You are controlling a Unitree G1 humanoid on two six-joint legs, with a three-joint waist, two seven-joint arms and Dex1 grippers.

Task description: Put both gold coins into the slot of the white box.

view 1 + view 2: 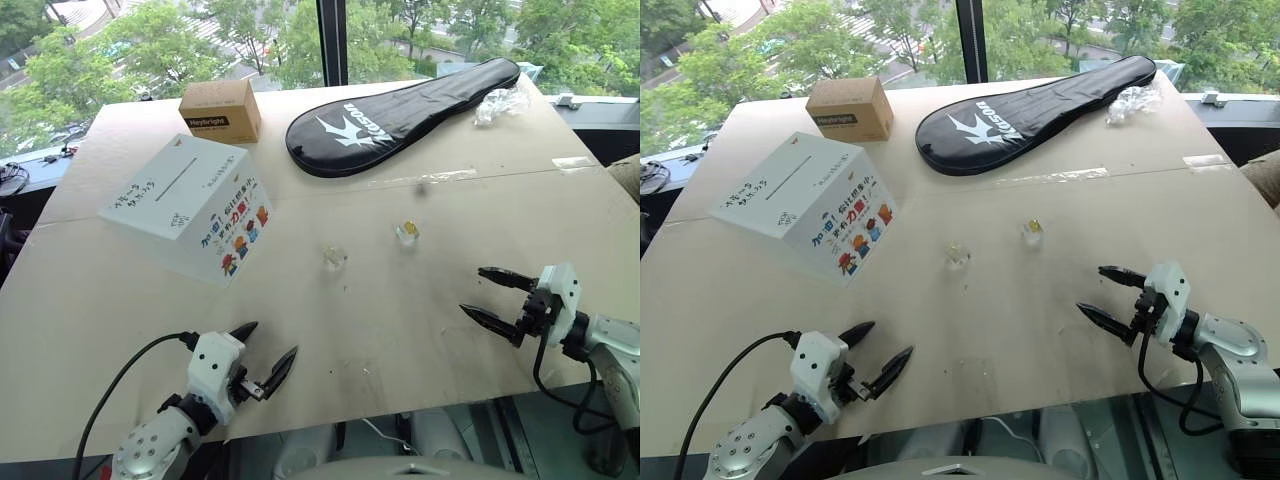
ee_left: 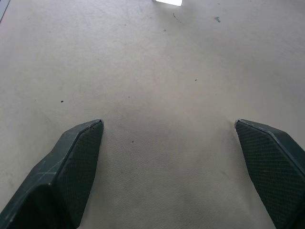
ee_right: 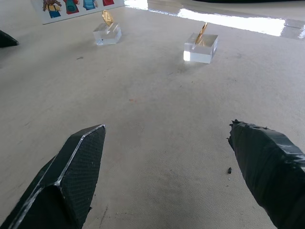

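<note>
While both tools, left tool and right tool, hover near the worktop edge with fingers spread apart and empty, the two gold coins stand on edge in clear holders mid-worktop. Judged thin, rigid, light and slippery, each is best pinched by its exposed upper faces. Farther left sits the white box, slot upward.

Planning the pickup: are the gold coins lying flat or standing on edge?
On edge: each of the gold coins stands tilted in a clear holder on the table.
</note>
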